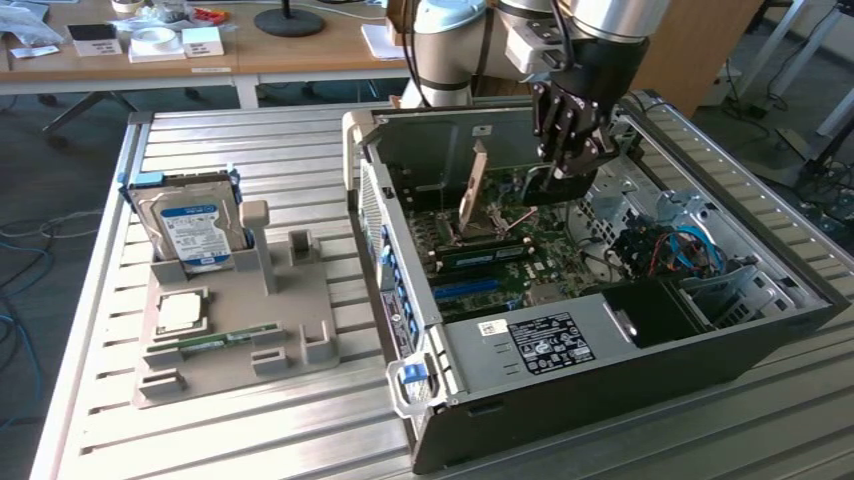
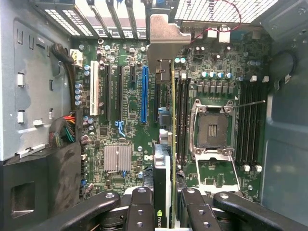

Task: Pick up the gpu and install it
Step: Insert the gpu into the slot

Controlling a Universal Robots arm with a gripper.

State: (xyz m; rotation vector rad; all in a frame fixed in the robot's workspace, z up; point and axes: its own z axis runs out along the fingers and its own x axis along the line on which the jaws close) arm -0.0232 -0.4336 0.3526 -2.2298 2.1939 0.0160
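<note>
My gripper [image 1: 571,165] reaches down into the open computer case [image 1: 614,385], shut on the gpu [image 1: 539,188]. The card's pale bracket end [image 1: 473,190] stands upright toward the case's rear wall. In the wrist view the gpu [image 2: 163,163] runs edge-on away from my gripper [image 2: 166,204], a black finger [image 2: 139,207] on each side. Its silver bracket [image 2: 166,43] reaches to the rear slot openings. The card hangs over the green motherboard [image 2: 118,110], beside the long blue slot [image 2: 144,94] and next to the empty processor socket [image 2: 211,130].
A grey parts holder [image 1: 307,300] on the slatted metal table [image 1: 214,440], at the exterior view's left, carries a blue-labelled hard drive [image 1: 198,225], a processor [image 1: 180,310] and a green RAM stick [image 1: 227,340]. Cables [image 1: 681,250] and a grey power supply [image 1: 667,310] sit inside the case.
</note>
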